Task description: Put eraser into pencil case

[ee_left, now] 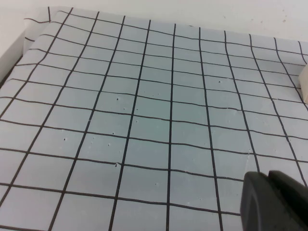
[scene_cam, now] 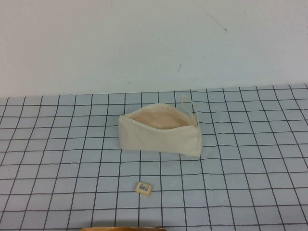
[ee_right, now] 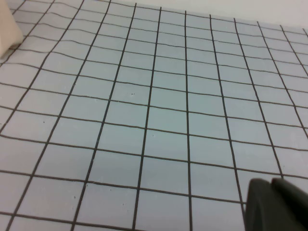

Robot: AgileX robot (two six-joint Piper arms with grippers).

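The cream pencil case (scene_cam: 161, 134) lies in the middle of the gridded mat with its zip open, showing peach lining, and its pull loop (scene_cam: 190, 107) at the far right end. The tiny tan eraser (scene_cam: 144, 188) with a barcode label lies on the mat in front of it, apart from it. Neither arm shows in the high view. My left gripper (ee_left: 269, 202) hovers over bare mat, its fingers together, empty; a corner of the pencil case (ee_left: 304, 84) shows there. My right gripper (ee_right: 272, 204) is likewise shut and empty over bare mat, the pencil case's edge (ee_right: 7, 26) far off.
The grey-blue gridded mat (scene_cam: 250, 159) covers the table up to a white back wall (scene_cam: 154, 43). A thin brown curved edge (scene_cam: 125, 229) shows at the bottom of the high view. The mat's raised left border (ee_left: 9, 62) shows in the left wrist view.
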